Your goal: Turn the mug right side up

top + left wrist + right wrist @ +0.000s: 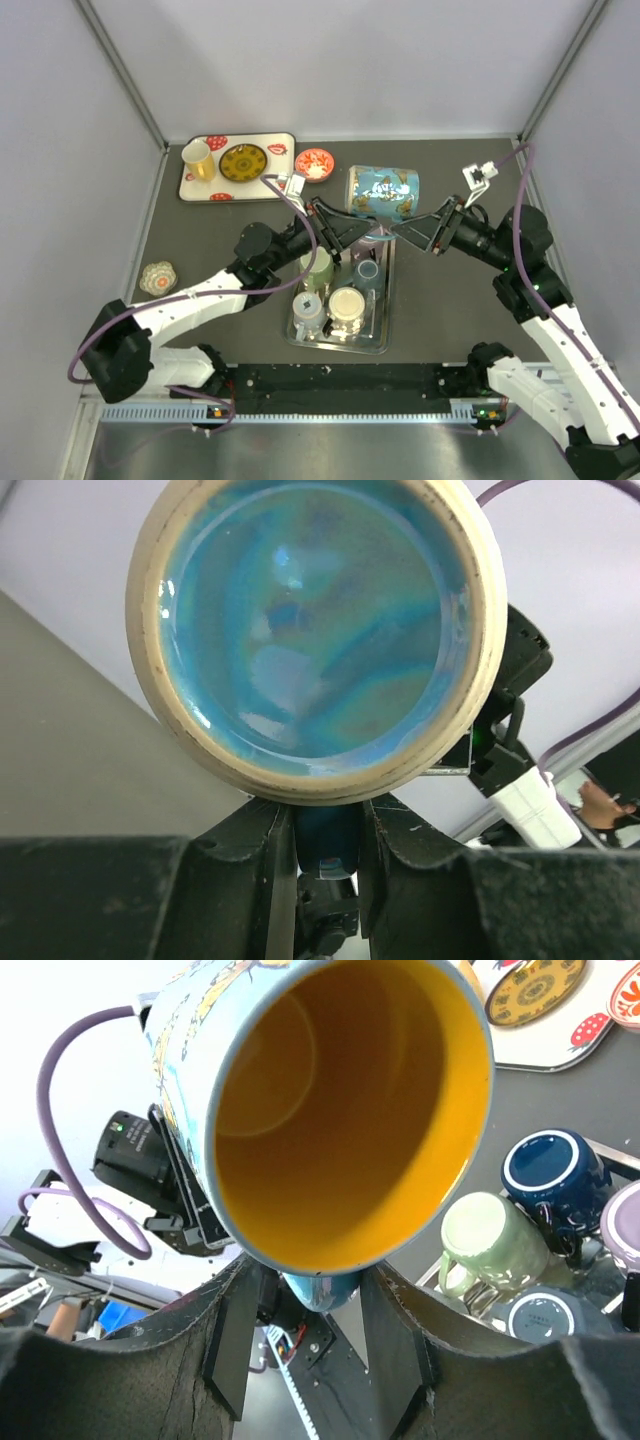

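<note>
Your table (440,300) is a matt dark grey sheet closed in by pale plain walls. Above its middle the mug (385,190) hangs in the air on its side, between the two arms and over the far end of a shiny metal tray (335,345). The mug is a glossy ceramic cylinder, blue with a yellow pattern. Your right wrist camera looks into its round mouth and smooth yellow inside, and your left wrist camera sees its base, a cream ring around a blue glazed disc. The left gripper (352,230) has its black fingers (258,860) closed tight on the blue handle (326,835). The right gripper (408,230) has its fingers (235,1340) a little apart on each side of the same handle, and you cannot tell if they press on it. In the metal tray stand a pale green mug (318,268) and a navy mug (367,270).
</note>
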You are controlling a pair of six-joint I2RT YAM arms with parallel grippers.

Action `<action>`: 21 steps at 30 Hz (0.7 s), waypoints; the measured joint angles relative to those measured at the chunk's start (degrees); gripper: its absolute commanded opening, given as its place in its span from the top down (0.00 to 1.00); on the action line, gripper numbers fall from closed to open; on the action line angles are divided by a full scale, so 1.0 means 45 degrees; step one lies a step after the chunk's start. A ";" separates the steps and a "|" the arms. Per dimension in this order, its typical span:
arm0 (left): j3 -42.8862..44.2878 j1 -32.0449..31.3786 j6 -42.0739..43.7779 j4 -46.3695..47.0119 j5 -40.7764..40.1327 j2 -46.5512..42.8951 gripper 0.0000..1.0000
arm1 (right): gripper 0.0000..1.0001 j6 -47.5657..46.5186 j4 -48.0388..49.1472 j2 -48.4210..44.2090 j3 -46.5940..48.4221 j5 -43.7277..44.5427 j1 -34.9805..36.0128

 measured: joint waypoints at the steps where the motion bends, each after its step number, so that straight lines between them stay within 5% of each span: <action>1: -0.0015 0.0005 0.0209 -0.0233 -0.0039 -0.0155 1.00 | 0.55 -0.0107 -0.0199 -0.0019 0.0053 0.0010 0.0000; 21: -0.0466 -0.1234 0.4765 -0.4682 -0.1953 -0.2720 1.00 | 0.57 -0.1151 -0.1180 -0.0452 0.0214 0.0471 0.0000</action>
